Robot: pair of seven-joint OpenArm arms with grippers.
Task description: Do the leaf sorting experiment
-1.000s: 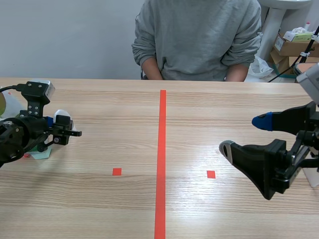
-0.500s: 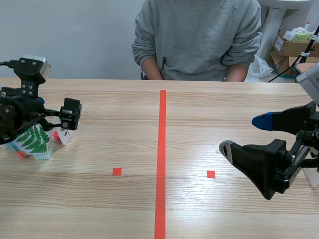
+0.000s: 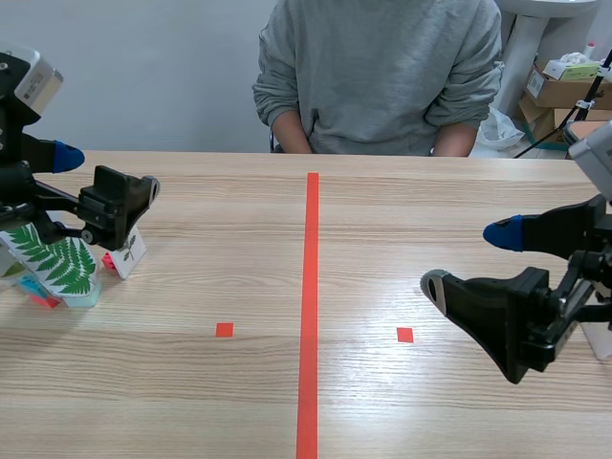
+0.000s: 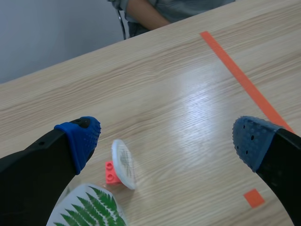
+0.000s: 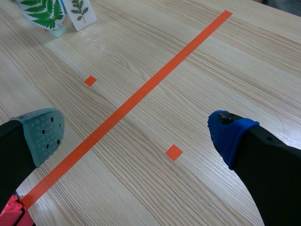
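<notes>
Two white leaf cards stand at the table's left. The large fern card (image 3: 59, 265) (image 4: 89, 208) (image 5: 44, 10) leans on a pale block. Beside it, a small leaf card (image 3: 130, 254) (image 4: 123, 163) (image 5: 81, 11) stands by a pink-red brick (image 3: 108, 260) (image 4: 110, 172). My left gripper (image 3: 103, 172) (image 4: 164, 139) hangs open above and just behind the cards, holding nothing. My right gripper (image 3: 469, 258) (image 5: 136, 134) is open over the table's right half, far from the cards, with nothing between its fingers.
A person in a grey sweater (image 3: 378, 76) sits across the table, hands out of sight. Cardboard boxes (image 3: 564, 86) stand at the back right. A red brick (image 5: 11, 212) lies under the right gripper's grey-green finger. A white object (image 3: 601, 339) sits at the right edge.
My left arm has lifted up and back from the cards, uncovering the fern card and the small card. Its fingers now stand wider apart. The right arm has not moved.
</notes>
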